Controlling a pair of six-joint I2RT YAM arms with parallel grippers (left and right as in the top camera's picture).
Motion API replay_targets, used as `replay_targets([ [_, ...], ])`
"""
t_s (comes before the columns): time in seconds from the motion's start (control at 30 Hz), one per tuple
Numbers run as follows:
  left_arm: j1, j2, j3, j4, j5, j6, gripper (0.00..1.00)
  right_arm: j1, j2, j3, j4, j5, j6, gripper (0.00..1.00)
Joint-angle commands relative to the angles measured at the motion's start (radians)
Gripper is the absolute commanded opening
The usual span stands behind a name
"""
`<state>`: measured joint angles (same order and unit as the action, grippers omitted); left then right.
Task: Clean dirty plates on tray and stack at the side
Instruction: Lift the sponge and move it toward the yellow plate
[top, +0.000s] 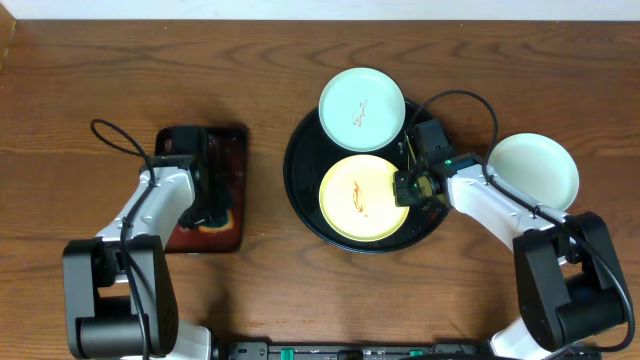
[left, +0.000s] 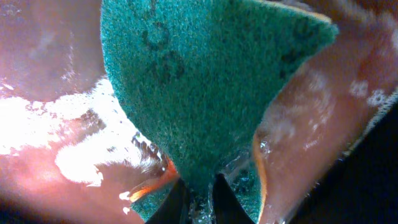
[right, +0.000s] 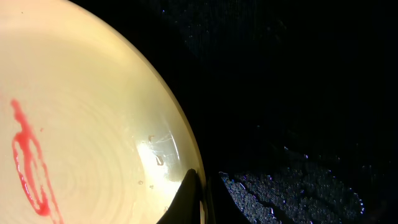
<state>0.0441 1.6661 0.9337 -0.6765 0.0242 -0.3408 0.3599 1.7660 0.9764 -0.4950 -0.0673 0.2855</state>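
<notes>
The black round tray (top: 300, 170) holds a yellow plate (top: 355, 198) with a red smear and a mint plate (top: 361, 108) with a small smear near its middle. A second mint plate (top: 533, 172) lies on the wooden table to the right and shows no smear. My right gripper (top: 408, 187) is shut on the yellow plate's right rim. In the right wrist view its fingers (right: 202, 196) pinch the rim of the yellow plate (right: 81, 124) over the tray (right: 298, 93). My left gripper (left: 199, 202) is shut on a green sponge (left: 205, 81).
A rectangular dark red-brown tray (top: 235, 150) lies at the left, with my left gripper (top: 210, 208) over it. Its surface (left: 50, 180) is wet and foamy. Both arms' cables loop above the table.
</notes>
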Motion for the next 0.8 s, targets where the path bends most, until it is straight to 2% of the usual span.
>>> replay_targets([
  [0.0, 0.0, 0.0, 0.08, -0.057, 0.002, 0.031, 0.08, -0.003, 0.008, -0.009, -0.019, 0.056, 0.005, 0.01],
  [0.17, 0.0, -0.034, 0.225, -0.222, 0.008, 0.034, 0.07, -0.003, 0.008, -0.009, -0.017, 0.056, 0.005, 0.01],
  [0.3, 0.0, -0.069, 0.3, -0.308, 0.114, 0.039, 0.07, -0.003, 0.008, -0.009, -0.018, 0.083, 0.006, 0.01],
  [0.47, -0.026, -0.124, 0.32, -0.302, 0.3, 0.06, 0.07, -0.003, 0.008, -0.009, -0.007, 0.089, 0.006, 0.01],
  [0.57, -0.081, -0.142, 0.32, -0.29, 0.312, 0.055, 0.07, -0.003, 0.008, -0.009, -0.005, 0.1, 0.01, 0.01],
  [0.67, -0.151, -0.137, 0.319, -0.267, 0.313, 0.011, 0.07, -0.003, 0.008, -0.009, -0.043, 0.182, 0.096, 0.01],
  [0.77, -0.234, -0.122, 0.31, -0.213, 0.312, -0.048, 0.08, -0.001, 0.008, -0.01, -0.045, 0.156, 0.075, 0.01],
])
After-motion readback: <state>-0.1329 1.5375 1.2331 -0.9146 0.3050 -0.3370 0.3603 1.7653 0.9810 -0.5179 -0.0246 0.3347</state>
